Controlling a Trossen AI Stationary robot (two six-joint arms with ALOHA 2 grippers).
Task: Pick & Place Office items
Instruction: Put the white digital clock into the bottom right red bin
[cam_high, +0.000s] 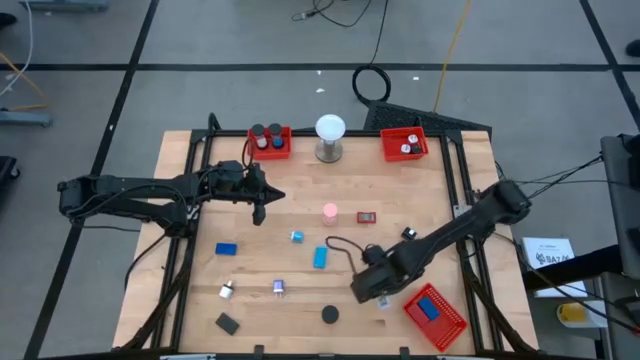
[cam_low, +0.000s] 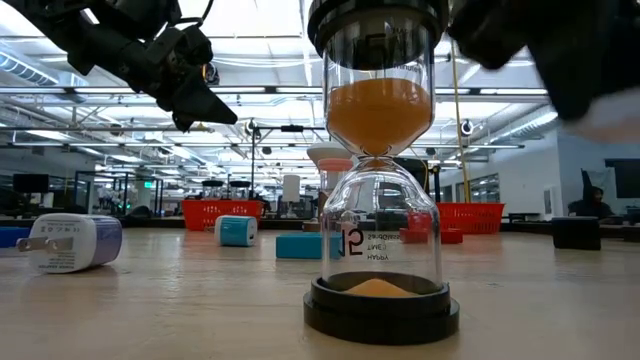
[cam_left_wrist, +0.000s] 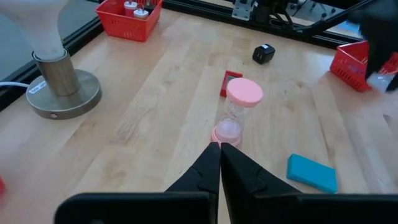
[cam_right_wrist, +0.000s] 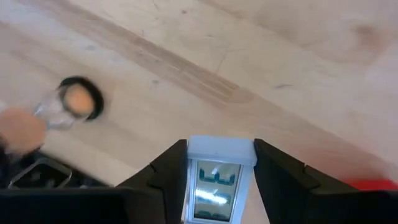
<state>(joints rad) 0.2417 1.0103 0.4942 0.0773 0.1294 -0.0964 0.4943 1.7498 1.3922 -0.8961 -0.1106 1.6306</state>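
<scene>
a: where's the right gripper (cam_right_wrist: 221, 180)?

b: near the counter's (cam_high: 420, 190) front right, just beside the red tray (cam_high: 452, 322) that holds a blue block (cam_high: 429, 308). its fingers (cam_right_wrist: 166, 177) are clamped on a small white item with a clear front (cam_right_wrist: 217, 180).

a: and the left gripper (cam_left_wrist: 220, 149)?

b: hovering above the counter left of centre, fingers pressed together, holding nothing. just ahead of it stands the pink hourglass (cam_left_wrist: 237, 109), with a small red item (cam_left_wrist: 229, 81) behind it.

a: other items?

b: a teal block (cam_high: 320, 257), a blue block (cam_high: 226, 249) and an orange-sand hourglass (cam_low: 378, 170) sit loose. two more red trays (cam_high: 270, 142) flank the white globe (cam_high: 330, 137) at the back.
</scene>
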